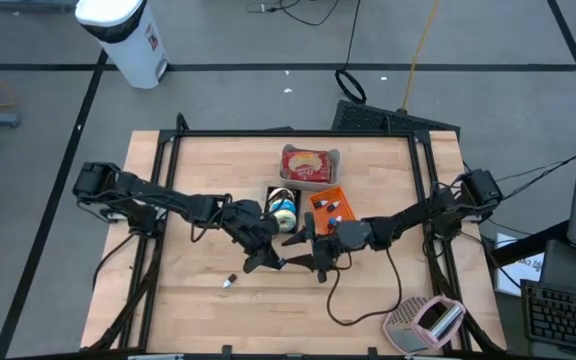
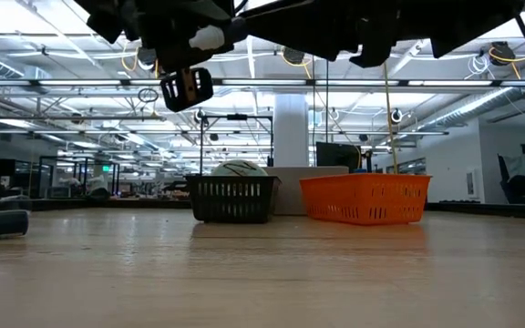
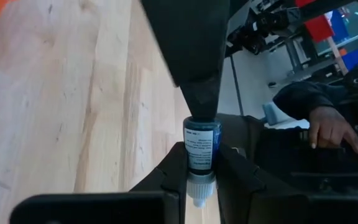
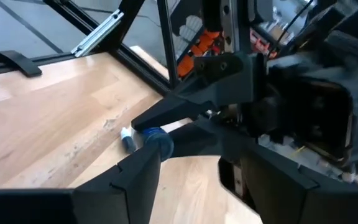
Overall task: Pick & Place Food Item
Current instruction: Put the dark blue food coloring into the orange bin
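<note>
A small blue dropper bottle [image 3: 202, 144] with a white cap is up in the air over the table's middle, with my left gripper [image 3: 202, 163] shut on it. My right gripper [image 4: 191, 158] faces it from the table's right side and is open. One right finger [image 3: 199, 93] ends at the bottle's blue base [image 4: 159, 143]. In the high view the two grippers meet just in front of the baskets, left [image 1: 268, 258] and right [image 1: 306, 250]. A second small bottle [image 1: 228, 283] lies on its side on the table near the front. My left gripper pinches the bottle between its two fingers at the end by the white cap [image 3: 201, 177]. The labelled body sticks out past the fingertips and the cap points back toward the wrist. The bottle is lifted clear of the table. My right gripper has one fingertip [image 4: 151, 158] at the bottle's base; I cannot tell whether it touches.
Behind the grippers stand a black basket [image 1: 271, 192] holding a round food item, an orange basket [image 1: 340, 200] with small bottles, and farther back a tray [image 1: 309, 165] of packaged food. A person's hand [image 3: 328, 127] shows beyond the table. Bare wood lies left and front.
</note>
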`<state>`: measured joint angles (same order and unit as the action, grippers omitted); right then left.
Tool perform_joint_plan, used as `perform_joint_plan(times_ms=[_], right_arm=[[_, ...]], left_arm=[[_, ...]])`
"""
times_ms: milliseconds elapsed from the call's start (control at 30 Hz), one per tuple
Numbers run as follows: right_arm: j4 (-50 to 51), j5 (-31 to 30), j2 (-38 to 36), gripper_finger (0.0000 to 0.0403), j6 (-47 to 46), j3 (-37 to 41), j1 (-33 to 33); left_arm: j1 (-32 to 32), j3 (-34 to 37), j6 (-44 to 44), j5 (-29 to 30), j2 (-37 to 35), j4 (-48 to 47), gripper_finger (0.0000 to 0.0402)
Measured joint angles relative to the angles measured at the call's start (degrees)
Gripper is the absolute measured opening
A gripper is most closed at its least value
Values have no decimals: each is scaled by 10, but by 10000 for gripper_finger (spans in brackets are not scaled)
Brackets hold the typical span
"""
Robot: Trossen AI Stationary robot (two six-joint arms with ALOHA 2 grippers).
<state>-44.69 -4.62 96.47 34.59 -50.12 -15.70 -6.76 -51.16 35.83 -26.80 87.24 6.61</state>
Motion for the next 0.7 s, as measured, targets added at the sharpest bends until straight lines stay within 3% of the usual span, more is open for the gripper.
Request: perform_joint_plan(times_ms=[200, 300, 700], right_arm=[[26, 2, 0, 208, -40, -1, -7], [47, 33, 3, 208, -59, 1, -12], [16, 36, 2, 221, -47, 0, -5]], left_arm=[[11, 0, -1, -23, 0, -9, 58], [17, -2, 1, -48, -2, -6, 59], [20, -2, 19, -25, -2, 10, 60]])
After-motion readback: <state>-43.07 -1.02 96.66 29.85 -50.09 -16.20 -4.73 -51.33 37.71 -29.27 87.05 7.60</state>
